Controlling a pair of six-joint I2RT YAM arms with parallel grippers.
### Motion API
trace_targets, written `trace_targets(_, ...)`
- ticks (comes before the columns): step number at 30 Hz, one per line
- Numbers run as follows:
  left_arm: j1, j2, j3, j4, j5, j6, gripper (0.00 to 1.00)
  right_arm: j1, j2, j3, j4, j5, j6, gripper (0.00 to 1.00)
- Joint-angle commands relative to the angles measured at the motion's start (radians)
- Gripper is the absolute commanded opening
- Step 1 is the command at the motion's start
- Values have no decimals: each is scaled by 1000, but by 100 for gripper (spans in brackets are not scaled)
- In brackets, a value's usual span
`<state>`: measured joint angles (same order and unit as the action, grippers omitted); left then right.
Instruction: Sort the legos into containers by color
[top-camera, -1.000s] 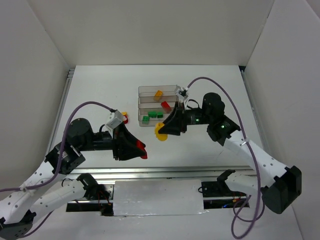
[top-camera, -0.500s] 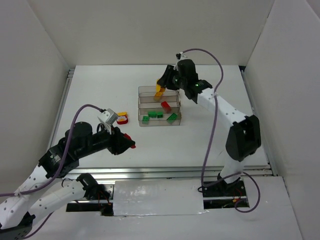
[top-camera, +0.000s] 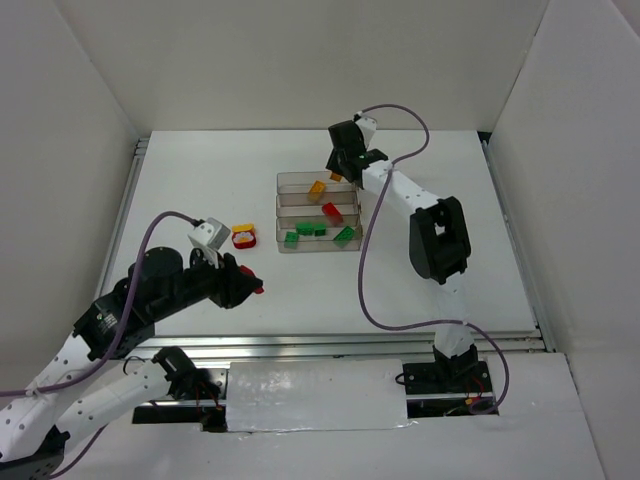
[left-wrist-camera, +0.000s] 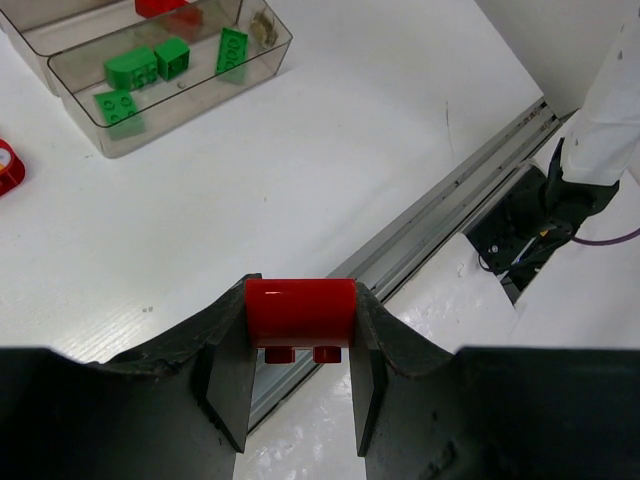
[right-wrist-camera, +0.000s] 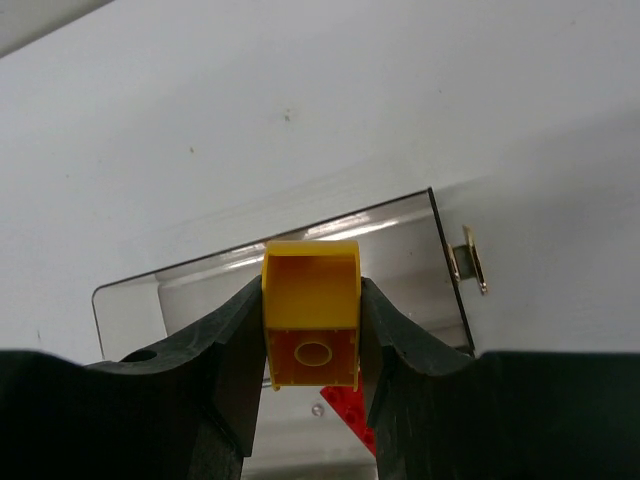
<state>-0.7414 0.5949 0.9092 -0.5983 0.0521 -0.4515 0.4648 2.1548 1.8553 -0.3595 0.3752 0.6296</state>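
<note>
Looking top-down: left end effector (top-camera: 254, 288) clamped on a red brick (top-camera: 258, 290), apart from the containers (top-camera: 279, 212). Left wrist, same pinch above the surface (left-wrist-camera: 300, 150). Right wrist: right end effector (right-wrist-camera: 311, 345) gripping a yellow brick (right-wrist-camera: 311, 300) over the far trough (right-wrist-camera: 400, 255).

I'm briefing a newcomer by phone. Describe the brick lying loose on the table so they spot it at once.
Find the clear three-trough tray in the middle of the white table. Just left of its nearest trough lies a small red-and-yellow brick. It alone rests on bare tabletop, outside the troughs.
</note>
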Motion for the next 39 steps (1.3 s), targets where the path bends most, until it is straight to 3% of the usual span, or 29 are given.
trace_targets(1, -1, 0, -6, 25, 26, -1, 0, 0, 43, 106, -10, 51, -22, 7)
trace_targets(2, 0, -4, -7, 26, 25, -1, 0, -2, 51, 110, -12, 48, -27, 11)
trace_targets(3, 0, -12, -9, 28, 26, -1, 0, -2, 57, 110, -9, 45, -28, 26)
trace_targets(6, 0, -24, -10, 32, 28, -4, 0, -3, 56, 102, 5, 33, -37, 37)
trace_targets(8, 0, -27, -12, 34, 26, -6, 0, -3, 50, 97, 10, 24, -42, 54)
trace_targets(12, 0, -20, -10, 31, 25, -9, 0, -3, 16, 61, 37, 8, -53, 65)
trace_targets(14, 0, -18, -9, 32, 25, -10, 0, -3, 11, 58, 41, -4, -67, 80)
trace_targets(16, 0, -14, -9, 31, 20, -13, 0, -3, -1, 61, 33, -28, -80, 89)
trace_targets(20, 0, 5, -3, 41, -24, -39, 0, -2, -125, -66, 79, -135, -76, 97)
trace_targets(24, 2, 129, 16, 107, -139, -142, 0, -2, -488, -469, 235, -199, -36, 100)
trace_targets(30, 13, 437, 126, 219, -372, -207, 0, 0, -1001, -880, 246, -260, 13, 100)
trace_targets(35, 27, 656, 212, 428, -500, -177, 0, 2, -1320, -1120, 261, -413, 21, 100)
trace_targets(39, 34, 825, 295, 526, -575, -168, 0, 2, -1424, -1163, 173, -464, 27, 100)
